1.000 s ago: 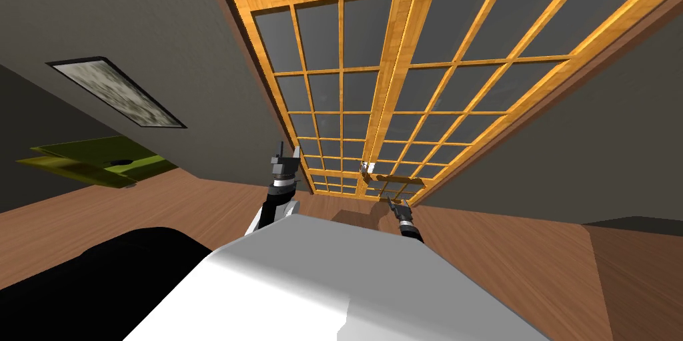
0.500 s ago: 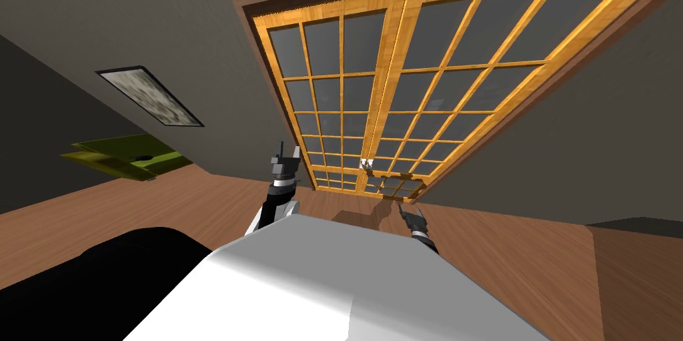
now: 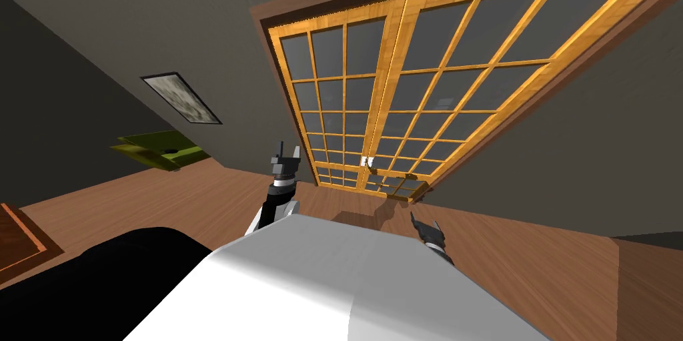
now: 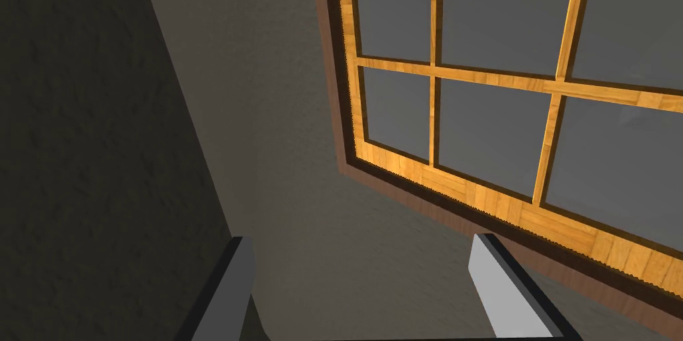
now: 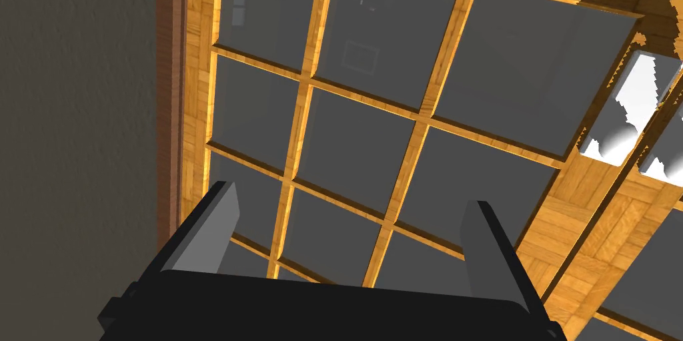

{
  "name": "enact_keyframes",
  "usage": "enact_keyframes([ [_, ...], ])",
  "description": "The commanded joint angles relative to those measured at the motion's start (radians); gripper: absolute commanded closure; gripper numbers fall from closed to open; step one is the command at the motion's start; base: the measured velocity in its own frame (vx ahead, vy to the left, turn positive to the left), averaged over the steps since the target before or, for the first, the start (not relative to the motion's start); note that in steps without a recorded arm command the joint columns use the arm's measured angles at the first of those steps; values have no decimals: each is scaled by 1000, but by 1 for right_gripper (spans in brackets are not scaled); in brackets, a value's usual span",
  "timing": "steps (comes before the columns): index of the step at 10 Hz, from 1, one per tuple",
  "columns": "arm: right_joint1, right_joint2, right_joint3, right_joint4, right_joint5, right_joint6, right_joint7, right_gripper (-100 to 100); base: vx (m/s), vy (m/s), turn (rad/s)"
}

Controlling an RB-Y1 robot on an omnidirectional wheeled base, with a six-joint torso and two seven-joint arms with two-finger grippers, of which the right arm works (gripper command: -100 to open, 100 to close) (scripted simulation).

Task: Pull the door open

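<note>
The right gripper [image 5: 352,197] holds its two thin grey fingers [image 5: 207,230] wide apart with nothing between them. They point at the grey glass panes of the honey-coloured wooden lattice double door [image 5: 303,100] without touching it. Just past one blade, two white door handles [image 5: 620,127] with flat plates and rounded knobs sit on the wooden stiles where the two leaves meet.

In the head view this gripper sits low at 1 o'clock from me. The handles lie at 11 o'clock from it, apart from the fingertips.

The left gripper [image 4: 361,240] is raised at 11 o'clock from me, its fingers [image 4: 233,290] also spread and empty. It faces the dark grey wall [image 4: 267,123] beside a corner of the door's dark brown frame [image 4: 331,90].

The door stands at 12 to 1 o'clock. Both leaves are shut in the frame.

On the wall at 10 o'clock hangs a black-framed mottled grey picture [image 3: 181,97]. Below it is an olive-green flat piece of furniture [image 3: 160,150]. A brown wooden floor [image 3: 167,197] runs up to the door.
</note>
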State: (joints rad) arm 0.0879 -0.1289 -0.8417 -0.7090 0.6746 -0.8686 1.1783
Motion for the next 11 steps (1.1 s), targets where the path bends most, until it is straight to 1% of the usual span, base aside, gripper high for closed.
enact_keyframes([
  [1, 12, 0, -30, 3, -17, 5, 15, -100, -102, -40, 128],
  [3, 17, 1, -64, 10, -37, 13, 32, -100, -61, -46, 147],
  [4, 16, 4, -84, 14, -49, 18, 43, -100, -34, -51, 182],
  [5, 10, 11, -103, 18, -62, 23, 56, -100, 3, -59, 237],
  [6, 3, 18, -115, 20, -70, 26, 64, -100, 50, -62, 224],
  [8, -22, 38, -129, 23, -82, 30, 79, -100, 109, -55, 244],
  [11, -61, 66, -130, 24, -90, 31, 92, -100, 172, -45, 174],
])
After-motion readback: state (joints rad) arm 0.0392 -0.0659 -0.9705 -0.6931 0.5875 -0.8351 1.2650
